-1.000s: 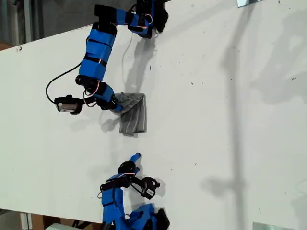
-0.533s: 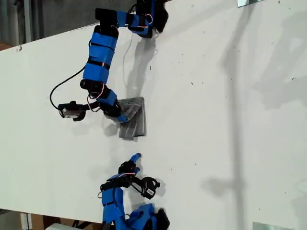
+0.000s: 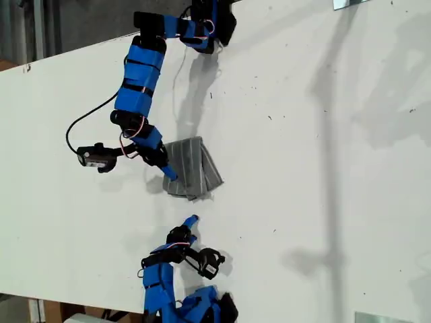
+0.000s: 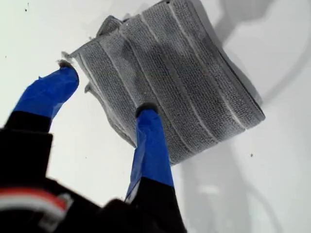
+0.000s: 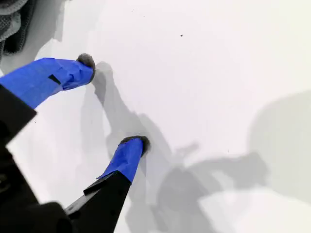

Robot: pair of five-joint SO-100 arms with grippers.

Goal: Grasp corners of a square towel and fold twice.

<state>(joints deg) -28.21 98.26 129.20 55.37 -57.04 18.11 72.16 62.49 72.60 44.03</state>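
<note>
- The towel [image 3: 193, 167] lies folded in layers on the white table [image 3: 303, 168], near the middle of the exterior view.
- My first gripper [image 4: 104, 92] is spread wide at the towel's edge (one finger on top of the cloth, pinching nothing).
- My second gripper [image 5: 114, 104] hangs spread over bare table, well apart from the towel.

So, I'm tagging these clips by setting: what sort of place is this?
Probably a lab or workshop test bench rather than a home: a bare white table with small scuffs, two blue arms mounted at its opposite edges, and only a folded grey towel on it. Dim storage-like clutter shows past the table's far edge.
</note>
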